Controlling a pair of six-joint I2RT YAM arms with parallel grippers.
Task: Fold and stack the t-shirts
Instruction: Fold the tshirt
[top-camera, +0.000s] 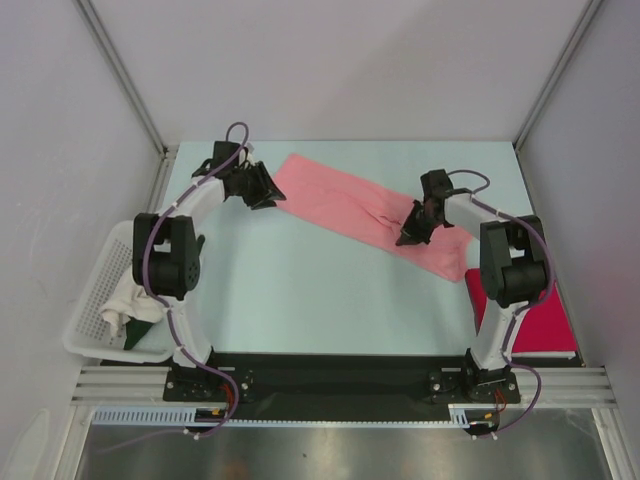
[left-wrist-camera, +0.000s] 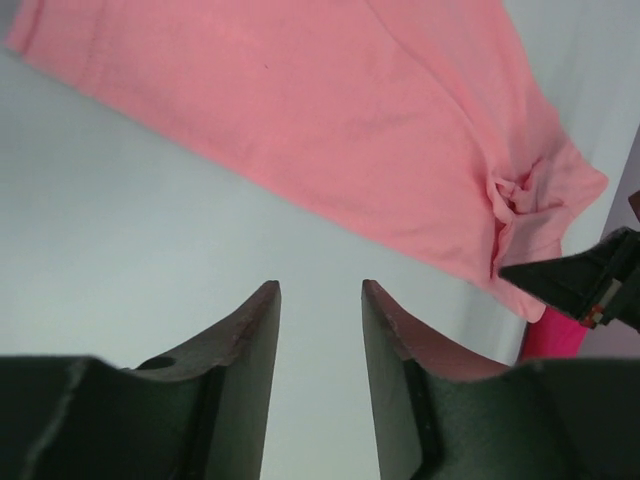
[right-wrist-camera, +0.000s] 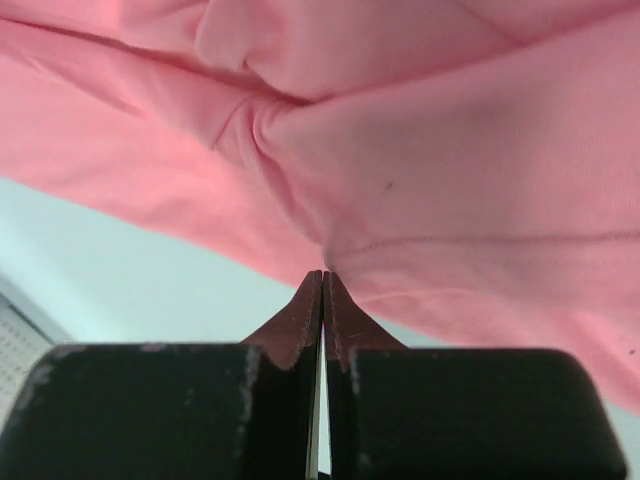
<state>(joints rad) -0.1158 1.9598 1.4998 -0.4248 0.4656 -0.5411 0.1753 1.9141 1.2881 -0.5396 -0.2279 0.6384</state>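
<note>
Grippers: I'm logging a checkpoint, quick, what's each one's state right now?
Left gripper: open, empty.
Right gripper: shut on the pink shirt, cloth puckered there.

The first t-shirt (top-camera: 345, 205) lies slantwise on the table (top-camera: 300, 290), with the left gripper (top-camera: 270, 195) just beyond its far left end, apart from it, and the right gripper (top-camera: 408, 238) touching its near edge toward the right end. The second t-shirt (top-camera: 545, 325) lies nearer than that right end, and the basket (top-camera: 85, 340), cloth (top-camera: 125, 305) in it, stands well left of the first t-shirt.
</note>
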